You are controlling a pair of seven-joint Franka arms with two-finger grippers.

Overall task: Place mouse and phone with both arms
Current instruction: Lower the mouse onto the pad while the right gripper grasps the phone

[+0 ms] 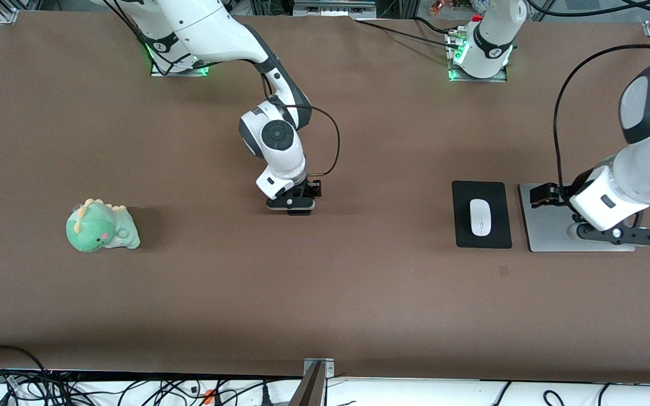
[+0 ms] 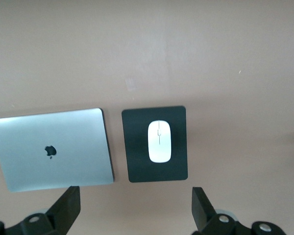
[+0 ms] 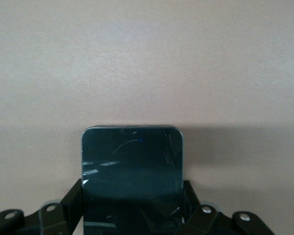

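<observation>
The white mouse (image 1: 479, 217) lies on a black mat (image 1: 465, 232) toward the left arm's end of the table. It also shows in the left wrist view (image 2: 159, 142). My left gripper (image 1: 545, 194) is up over a silver laptop (image 1: 550, 234), open and empty (image 2: 134, 210). My right gripper (image 1: 294, 202) is low over the middle of the table, shut on the black phone (image 3: 132, 161), with a finger on each long side (image 3: 132, 198). In the front view the phone is almost hidden under the gripper. I cannot tell if the phone touches the table.
The closed silver laptop (image 2: 51, 147) lies beside the mat (image 2: 137, 166), at the left arm's end. A green plush dinosaur (image 1: 102, 226) sits toward the right arm's end. Brown table surface lies between the right gripper and the mat.
</observation>
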